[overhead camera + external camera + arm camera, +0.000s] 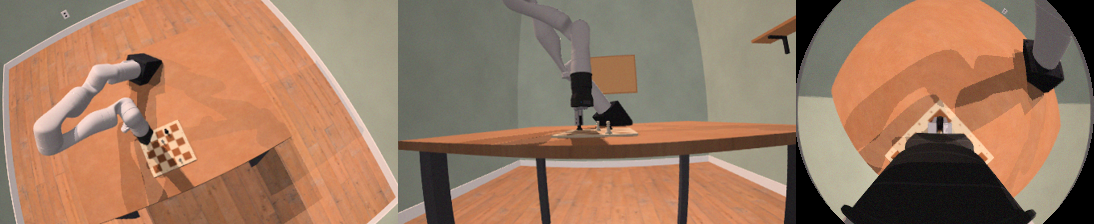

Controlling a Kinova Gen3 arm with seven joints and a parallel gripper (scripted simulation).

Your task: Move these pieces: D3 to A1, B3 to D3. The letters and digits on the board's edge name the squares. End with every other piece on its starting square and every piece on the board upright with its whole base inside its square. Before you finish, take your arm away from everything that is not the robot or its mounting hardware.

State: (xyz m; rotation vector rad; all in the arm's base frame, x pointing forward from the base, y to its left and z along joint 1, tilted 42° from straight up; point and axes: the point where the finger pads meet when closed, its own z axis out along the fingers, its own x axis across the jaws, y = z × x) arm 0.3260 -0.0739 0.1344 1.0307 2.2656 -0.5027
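The checkered board (177,134) (628,132) (968,135) lies on the table. My gripper (579,123) (940,122) points down over one corner square, shut on a black piece (579,127) (940,121). That piece is upright with its base at or very near the board; I cannot tell if it touches. The top view hides the fingertips behind the gripper body. Another black piece (167,131) stands on the board. A white piece (163,142) stands near it, and a second white piece (180,160) near the board's front edge. Square labels are too small to read.
The arm's black base (145,68) (613,114) (1042,72) stands on the table (225,121) (499,147) behind the board. The two white pieces and the other black piece stand to one side of the gripper. The table's front edge is near the board.
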